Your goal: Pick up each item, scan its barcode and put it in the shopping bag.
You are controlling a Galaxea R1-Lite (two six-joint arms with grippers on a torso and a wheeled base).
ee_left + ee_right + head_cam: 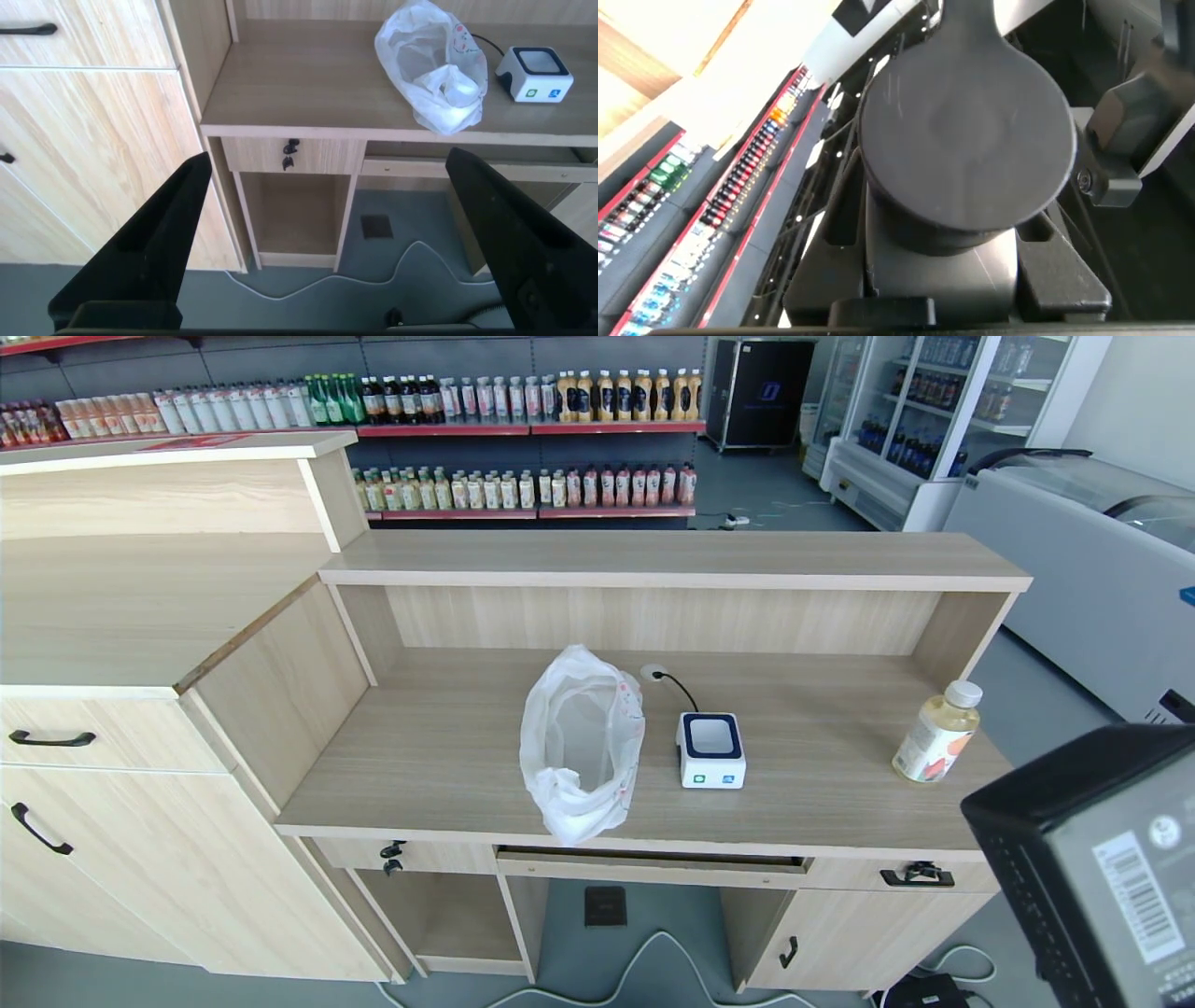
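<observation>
A white plastic shopping bag [581, 747] stands open-mouthed near the front middle of the wooden counter [448, 756]. Just to its right sits a small white barcode scanner [711, 749] with a dark top and a cable running back. A bottle of pale yellow drink [936, 733] with a white cap stands upright at the counter's far right. My left gripper [327, 238] hangs open and empty, high in front of the counter's left drawer, with the bag [432, 65] and scanner [534, 75] up ahead. A black and grey item with a barcode label, held in my right gripper, is at the head view's lower right.
A raised ledge [672, 560] runs along the counter's back. A taller cabinet [140, 616] with drawers flanks the left. Cables [644, 961] lie on the floor under the desk. Shelves of bottles [523, 401] and freezers [1083, 541] stand behind.
</observation>
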